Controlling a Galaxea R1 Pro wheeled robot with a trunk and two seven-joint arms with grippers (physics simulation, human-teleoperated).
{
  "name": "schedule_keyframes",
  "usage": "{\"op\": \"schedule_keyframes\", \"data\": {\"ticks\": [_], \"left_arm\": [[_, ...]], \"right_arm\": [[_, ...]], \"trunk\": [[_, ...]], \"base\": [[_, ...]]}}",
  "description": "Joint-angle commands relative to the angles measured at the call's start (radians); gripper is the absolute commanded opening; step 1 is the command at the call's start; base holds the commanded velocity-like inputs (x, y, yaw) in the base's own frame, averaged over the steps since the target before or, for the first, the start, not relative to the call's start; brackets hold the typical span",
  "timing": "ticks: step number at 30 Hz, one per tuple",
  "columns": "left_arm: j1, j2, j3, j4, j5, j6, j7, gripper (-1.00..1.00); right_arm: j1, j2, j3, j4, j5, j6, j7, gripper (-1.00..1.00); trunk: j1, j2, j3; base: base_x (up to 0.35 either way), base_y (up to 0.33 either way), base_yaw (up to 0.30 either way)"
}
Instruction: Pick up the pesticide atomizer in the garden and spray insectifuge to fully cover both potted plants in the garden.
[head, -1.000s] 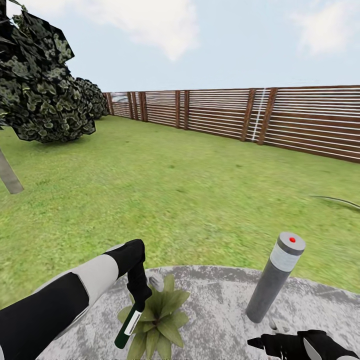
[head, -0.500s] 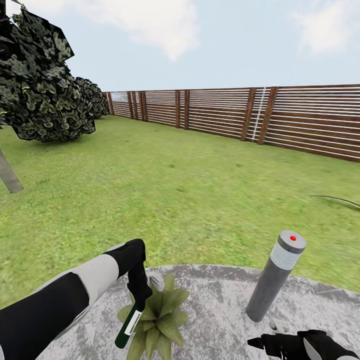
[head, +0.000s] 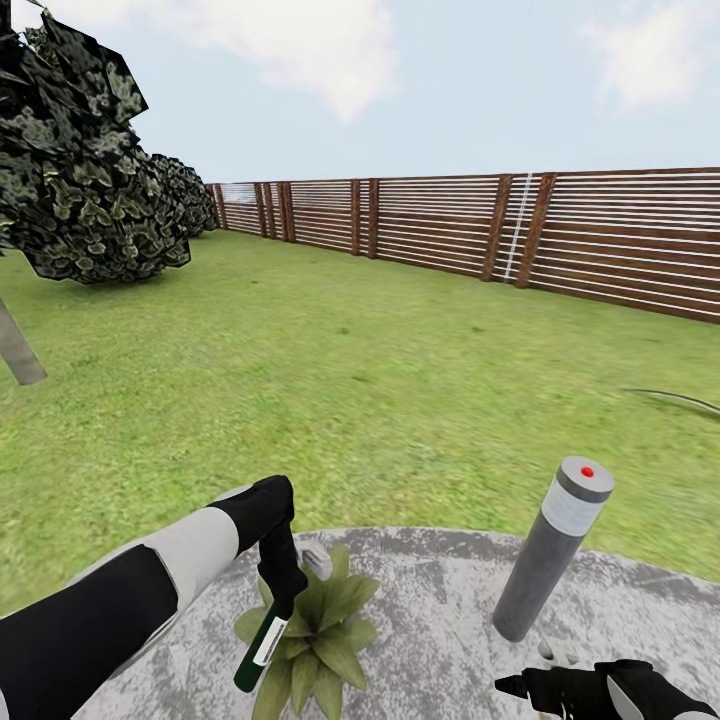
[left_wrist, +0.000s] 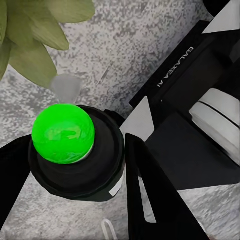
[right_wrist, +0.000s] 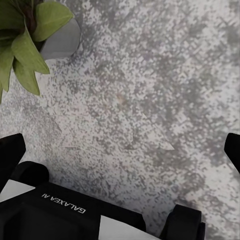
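Observation:
The pesticide atomizer (head: 262, 642), a slim dark green bottle with a white label band, hangs tilted over the left side of a potted plant (head: 318, 628) on the grey patio. My left gripper (head: 281, 598) is shut on the bottle's upper part. In the left wrist view the atomizer (left_wrist: 75, 165) is seen end-on with a bright green round cap, a black finger (left_wrist: 145, 195) pressed to its side, and plant leaves (left_wrist: 35, 35) beyond. My right gripper (head: 525, 677) hovers low at the bottom right. It (right_wrist: 120, 150) is open over bare paving, with the plant's leaves (right_wrist: 22, 42) to one side.
A grey bollard lamp (head: 552, 558) with a red dot on top stands on the patio (head: 440, 610) right of the plant. Lawn (head: 360, 400) stretches to a brown slatted fence (head: 560, 240). A dark leafy tree (head: 80, 170) stands at far left.
The bottle in my left gripper has shifted very slightly right, toward the plant. The right gripper has stayed put. The view has nudged a little.

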Motion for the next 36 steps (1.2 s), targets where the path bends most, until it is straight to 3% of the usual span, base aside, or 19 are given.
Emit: {"op": "schedule_keyframes", "data": {"ticks": [1, 9, 14, 16, 18, 20, 24, 27, 32, 36], "left_arm": [[0.0, 0.0, 0.005, -0.003, -0.011, 0.009, -0.007, -1.0], [-0.002, 0.001, 0.004, -0.056, -0.012, 0.012, -0.005, -1.0], [-0.002, 0.006, -0.001, -0.056, -0.016, 0.082, -0.002, -1.0], [-0.002, 0.01, -0.003, -0.054, -0.049, 0.089, -0.003, -1.0], [-0.002, 0.024, -0.005, -0.052, -0.118, 0.091, -0.003, -1.0], [-0.002, 0.04, -0.005, -0.051, -0.145, 0.092, -0.003, -1.0], [-0.002, 0.078, -0.004, -0.052, -0.158, 0.092, -0.003, -1.0], [-0.002, 0.089, -0.003, -0.052, -0.159, 0.092, -0.002, -1.0], [-0.002, 0.083, -0.001, -0.056, -0.159, 0.091, -0.001, -1.0], [-0.002, 0.044, 0.001, -0.057, -0.159, 0.091, -0.002, -1.0]], "right_arm": [[0.0, 0.0, -0.008, -0.001, 0.001, 0.01, 0.003, 1.0], [0.0, 0.0, -0.008, -0.001, 0.001, 0.01, 0.003, 1.0], [0.0, 0.0, -0.008, -0.001, 0.001, 0.01, 0.004, 1.0], [0.0, 0.0, -0.008, -0.001, 0.001, 0.01, 0.004, 1.0], [0.0, 0.0, -0.008, -0.001, 0.001, 0.01, 0.004, 1.0], [0.0, 0.0, -0.008, -0.001, 0.001, 0.01, 0.004, 1.0], [0.0, 0.0, -0.008, -0.001, 0.001, 0.01, 0.004, 1.0], [0.0, 0.0, -0.008, -0.001, 0.001, 0.01, 0.004, 1.0], [0.0, 0.0, -0.008, -0.001, 0.001, 0.01, 0.004, 1.0], [0.0, 0.0, -0.008, -0.002, 0.001, 0.01, 0.004, 1.0]], "trunk": [[0.0, 0.0, -0.001], [0.0, 0.0, -0.001], [0.0, 0.0, -0.001], [0.0, 0.0, -0.001], [0.0, 0.0, -0.001], [0.0, 0.0, -0.001], [0.0, 0.0, -0.001], [0.0, 0.0, -0.001], [0.0, 0.0, -0.001], [0.0, 0.0, -0.001]], "base": [[0.0, 0.0, 0.0], [0.0, 0.0, 0.0], [0.0, 0.0, 0.0], [0.0, 0.0, 0.0], [0.0, 0.0, 0.0], [0.0, 0.0, 0.0], [0.0, 0.0, 0.0], [0.0, 0.0, 0.0], [0.0, 0.0, 0.0], [0.0, 0.0, 0.0]]}}
